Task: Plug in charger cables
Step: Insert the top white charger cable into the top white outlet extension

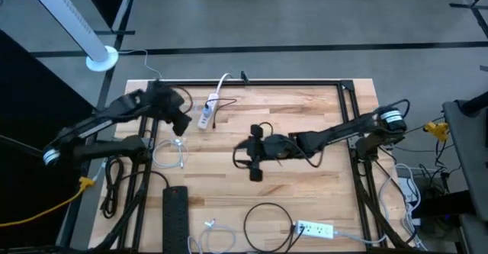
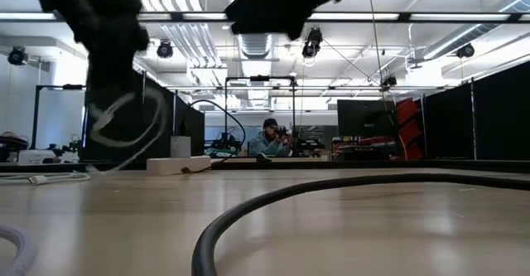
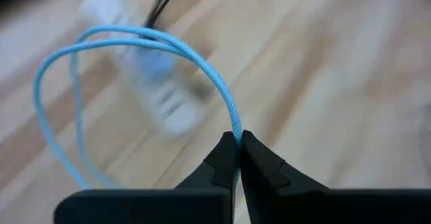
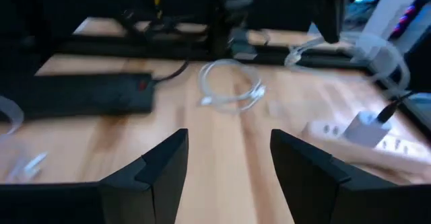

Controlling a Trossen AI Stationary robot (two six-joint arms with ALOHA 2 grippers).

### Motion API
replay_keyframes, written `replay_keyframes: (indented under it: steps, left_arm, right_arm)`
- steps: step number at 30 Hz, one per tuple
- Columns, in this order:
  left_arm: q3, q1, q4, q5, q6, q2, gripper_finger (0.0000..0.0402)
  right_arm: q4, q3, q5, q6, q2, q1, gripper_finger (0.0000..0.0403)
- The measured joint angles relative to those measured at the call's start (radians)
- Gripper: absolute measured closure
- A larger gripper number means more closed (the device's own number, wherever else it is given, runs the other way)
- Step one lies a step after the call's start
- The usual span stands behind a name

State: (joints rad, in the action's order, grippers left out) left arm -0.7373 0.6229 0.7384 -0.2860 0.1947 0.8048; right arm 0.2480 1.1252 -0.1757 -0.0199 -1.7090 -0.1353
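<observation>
My left gripper (image 1: 177, 118) hovers at the far left, beside a white power strip (image 1: 207, 113), and is shut on a thin pale charger cable (image 3: 135, 39). The cable's loop (image 2: 124, 118) hangs under the gripper above the table. Another white charger cable (image 1: 169, 155) lies coiled on the wood nearer the front. My right gripper (image 4: 229, 140) is open at mid-table (image 1: 252, 143) with nothing between its fingers. A black cable (image 1: 242, 156) loops on the table beside it. My left gripper pinches the pale cable at one point on its loop (image 3: 236, 131), between the two fingertips. The fingers lie along the strand. The loop arches away from the tips and hangs slack, clear of the table in the low view.
A black power strip (image 1: 175, 212) lies at the front left and a second white strip (image 1: 316, 229) at the front right, with a black cable ring (image 1: 267, 223) between them. A black frame rail (image 1: 252, 82) runs along the far edge. A person sits in the room beyond (image 2: 269, 139).
</observation>
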Motion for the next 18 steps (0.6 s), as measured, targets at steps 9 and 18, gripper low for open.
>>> replay_keyframes:
  steps: [9,18]
  left_arm:
    - [0.002,-0.143,-0.225,-0.134,0.089,-0.174,0.0401]
    - [0.016,-0.370,-0.379,-0.148,0.150,-0.166,0.0402]
  right_arm:
    - [0.230,0.081,0.000,-0.166,-0.201,0.020,0.0208]
    - [0.187,0.251,-0.004,-0.261,-0.289,0.025,0.0209]
